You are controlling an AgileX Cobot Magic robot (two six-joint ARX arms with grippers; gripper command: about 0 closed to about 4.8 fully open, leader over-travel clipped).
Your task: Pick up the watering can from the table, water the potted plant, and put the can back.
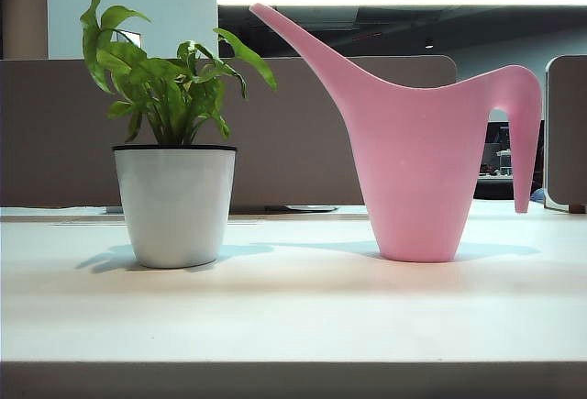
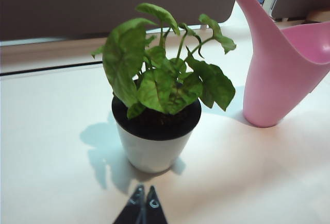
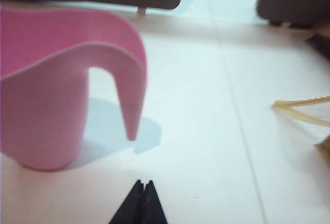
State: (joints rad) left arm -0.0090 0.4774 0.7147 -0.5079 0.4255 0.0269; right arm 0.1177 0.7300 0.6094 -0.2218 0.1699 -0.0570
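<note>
**Both arms lined up, can not touched yet**

The right gripper (image 3: 143,190) had its jaws clenched tight, tips pressed together with nothing between them, hanging above the surface (image 3: 206,147) just short of the watering can (image 3: 56,100). The hooked handle (image 3: 129,95) pointed down right ahead of it. The left gripper (image 2: 144,197) was the same story: jaws pinched together and empty, aimed at the potted plant (image 2: 160,105) from the near side.

In the exterior view neither arm showed. The pink can stood upright on the right, the plant in its white pot (image 1: 174,205) on the left, well apart at the base, with the spout (image 1: 293,37) reaching over toward the leaves (image 1: 165,87).

My worry: with the jaws clamped like that, the right arm can't take the handle, so if it pushes in before they part, it'll probably just shove the can. It's tall, so a knock high up could tip it. The spout also sits near the leaves, so a sloppy lift might snag one and drag the pot.
</note>
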